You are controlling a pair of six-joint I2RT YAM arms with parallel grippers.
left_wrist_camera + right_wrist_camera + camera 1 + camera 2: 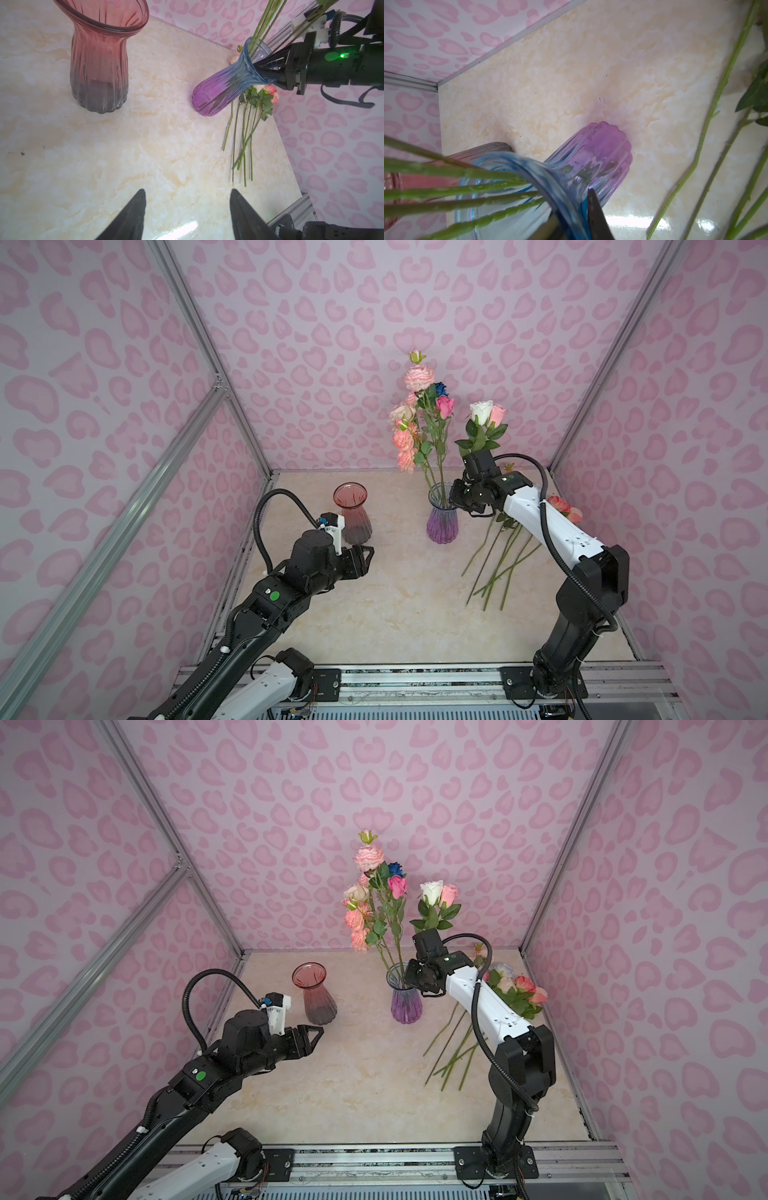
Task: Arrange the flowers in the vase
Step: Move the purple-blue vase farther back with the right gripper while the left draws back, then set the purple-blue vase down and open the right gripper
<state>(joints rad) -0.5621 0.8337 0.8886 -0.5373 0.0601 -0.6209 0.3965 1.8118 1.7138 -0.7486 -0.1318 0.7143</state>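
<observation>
Pink spotted walls (415, 302) enclose a cream marble-look table (395, 614), with the left arm (266, 605) reaching in low from the near left and the right arm (552, 526) arching up from the near right. Toward the back stand two ribbed glass vases, well apart and upright: an empty red vase (352, 514) on the left and a blue-and-purple vase (442, 522) near the middle. Most of the flowers (419, 414) stand in the blue-and-purple vase, with pink, peach, magenta, blue and white heads fanned above it. The loose flowers (498, 568) lie on the table to its right, stems pointing forward, heads partly hidden behind the right arm. The right gripper (261, 67) is closed on that vase's rim, one finger inside the mouth and one outside. The left gripper (187, 207) hangs above the table just in front of the red vase, jaws apart and empty.
</observation>
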